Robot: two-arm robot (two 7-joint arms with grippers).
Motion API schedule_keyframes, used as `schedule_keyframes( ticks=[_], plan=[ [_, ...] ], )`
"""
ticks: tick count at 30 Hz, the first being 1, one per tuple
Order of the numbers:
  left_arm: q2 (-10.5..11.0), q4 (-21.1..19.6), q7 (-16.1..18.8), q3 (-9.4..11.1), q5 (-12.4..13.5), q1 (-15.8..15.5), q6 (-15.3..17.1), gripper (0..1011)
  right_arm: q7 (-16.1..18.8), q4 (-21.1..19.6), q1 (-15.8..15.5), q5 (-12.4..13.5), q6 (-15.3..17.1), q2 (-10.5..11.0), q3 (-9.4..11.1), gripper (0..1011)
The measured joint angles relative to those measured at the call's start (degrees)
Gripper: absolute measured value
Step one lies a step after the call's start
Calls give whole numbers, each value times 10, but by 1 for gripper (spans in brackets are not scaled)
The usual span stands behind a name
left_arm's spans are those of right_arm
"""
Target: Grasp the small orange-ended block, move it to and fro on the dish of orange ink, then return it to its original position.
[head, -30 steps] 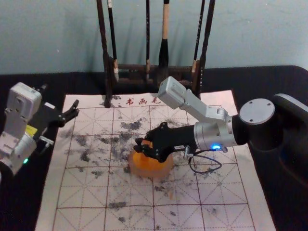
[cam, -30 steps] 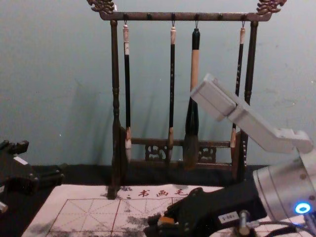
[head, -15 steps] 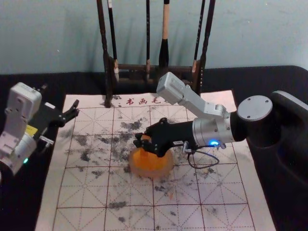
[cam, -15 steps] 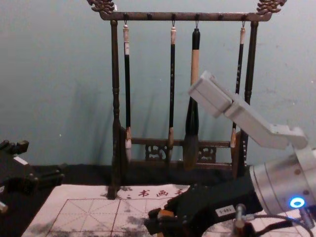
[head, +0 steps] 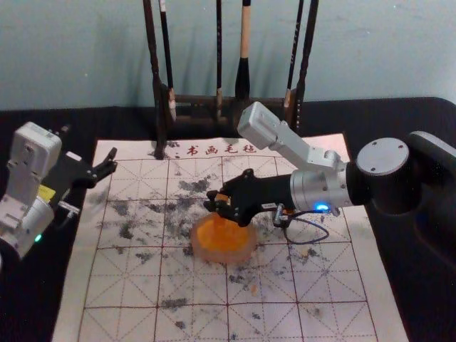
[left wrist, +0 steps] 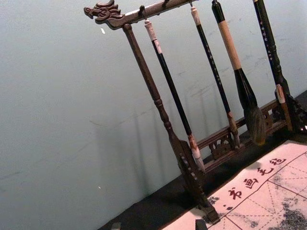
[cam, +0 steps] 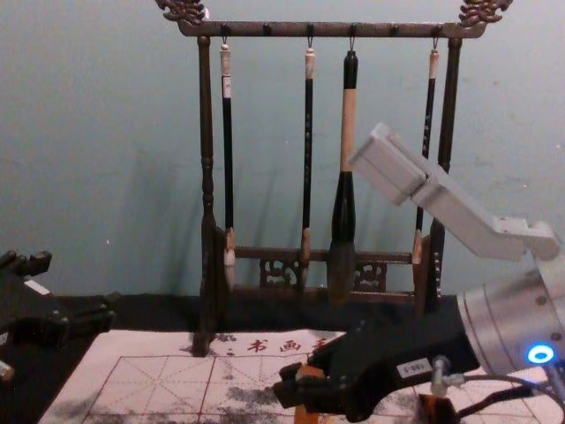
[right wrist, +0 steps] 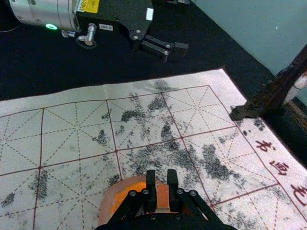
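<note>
The right gripper [head: 219, 202] was clenched on the small orange-ended block [right wrist: 163, 196], its two fingers pressed to opposite sides of it. In the head view it reached in from the right, and the block stood at the far side of the orange ink dish [head: 251, 251]. Whether its lower end touched the ink [head: 222, 236] could not be told.

The round dish sat on the calligraphy mat [head: 331, 285], a pale sheet with a red grid, dashed guide lines and scattered black ink smudges. Four characters ran along the mat's far edge.

The left gripper [head: 87, 147] was parked beside the mat's left edge, its fingers spread wide and holding nothing.

Beyond the mat rose the dark carved brush rack [cam: 380, 30]. From it hung one thick brush [cam: 346, 203] with a pale wooden grip and three thin brushes, in front of the blue-green wall [cam: 79, 132].
</note>
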Motion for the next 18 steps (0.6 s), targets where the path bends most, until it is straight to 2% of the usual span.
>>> schedule_keyframes(
  ticks=[18],
  plan=[
    [0, 0, 0, 0, 0, 0, 0, 1001, -1, 0, -2, -2, 0, 6, 9, 129]
  ],
)
